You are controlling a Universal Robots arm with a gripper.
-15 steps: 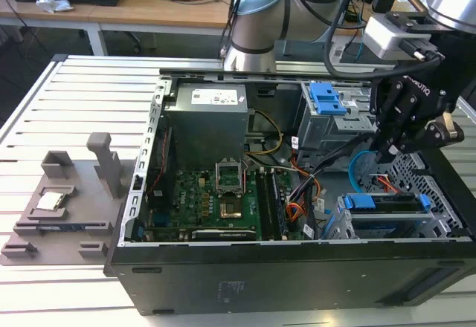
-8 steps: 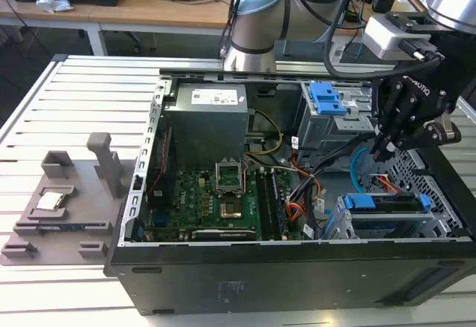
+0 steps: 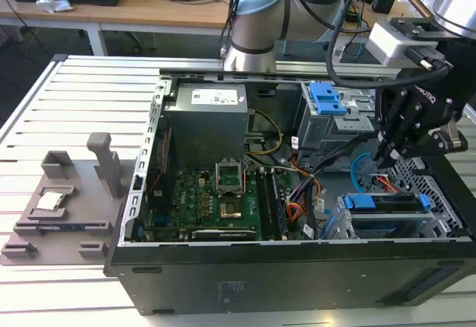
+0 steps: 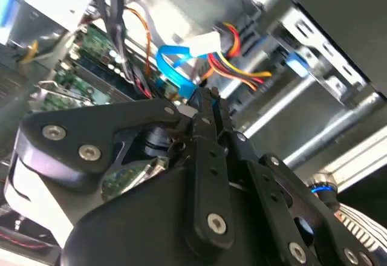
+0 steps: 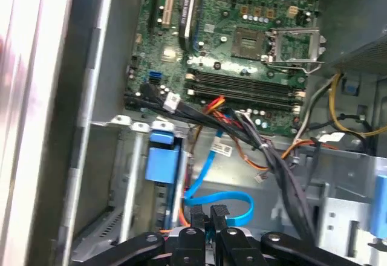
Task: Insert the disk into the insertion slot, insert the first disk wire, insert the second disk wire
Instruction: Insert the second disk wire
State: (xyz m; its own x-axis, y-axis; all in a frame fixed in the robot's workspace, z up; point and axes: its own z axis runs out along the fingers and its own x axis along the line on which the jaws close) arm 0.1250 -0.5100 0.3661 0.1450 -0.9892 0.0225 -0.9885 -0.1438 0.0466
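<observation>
Black front edge of the computer case (image 3: 245, 282) sits nearest in the exterior view, side panel off, motherboard (image 3: 216, 201) exposed.

Disk (image 3: 387, 203): already seated in the insertion slot (image 3: 349, 227), at the case's front corner on the exterior view's right. Blue carrier tabs visible at both ends.

Gripper (image 3: 383, 160): hangs just above and behind the disk, over the loose cabling. In both wrist views the fingers (image 5: 208, 217) are pressed close together with a thin blue wire (image 5: 221, 202) looped right at their tips. It looks pinched on that wire's end, though the contact point itself is hidden by the fingers.

Blue wire in the second wrist view (image 4: 175, 66): curls up from the fingertips beside a bundle of red, yellow and orange power wires (image 4: 242, 60).

Handling, my judgement:
- Wire is light, flat, springy; it will bend and twist away if held along its length.
- Best hold is the stiff plug at the end, squarely, so it stays aligned with the socket.
- Plug and disk socket are small plastic parts, likely fragile under sideways force.
- Disk is rigid and fairly heavy; the blue carrier tabs are its grip points.
</observation>
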